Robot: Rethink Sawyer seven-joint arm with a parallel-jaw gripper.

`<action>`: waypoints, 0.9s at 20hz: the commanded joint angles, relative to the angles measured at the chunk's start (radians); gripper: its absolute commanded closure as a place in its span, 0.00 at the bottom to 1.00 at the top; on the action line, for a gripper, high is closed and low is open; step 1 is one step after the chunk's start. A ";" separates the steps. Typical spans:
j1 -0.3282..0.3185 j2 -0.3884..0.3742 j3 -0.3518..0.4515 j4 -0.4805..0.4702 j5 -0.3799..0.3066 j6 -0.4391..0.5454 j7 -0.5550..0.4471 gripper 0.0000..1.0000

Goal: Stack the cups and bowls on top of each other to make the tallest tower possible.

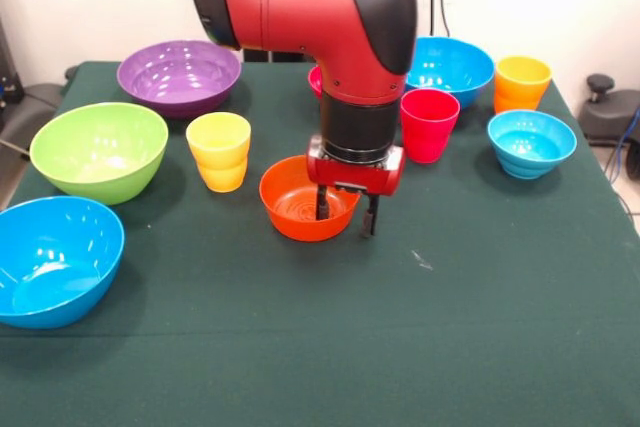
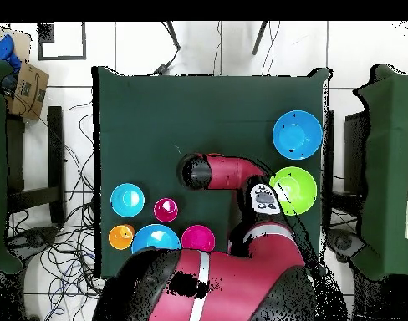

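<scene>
My claw (image 1: 346,215), fingers parted, straddles the orange bowl (image 1: 297,202) rim, apparently; I should close squarely and lift straight, avoiding the yellow cup (image 1: 219,150).

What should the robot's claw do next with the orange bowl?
Probably close on the orange bowl's rim and lift it. The gripper hangs open, one finger inside the bowl and one just outside its wall, so it seems lined up. Nothing is stacked yet.
</scene>
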 commanded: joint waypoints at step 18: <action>0.014 0.008 0.090 0.088 -0.009 -0.055 0.083 0.00</action>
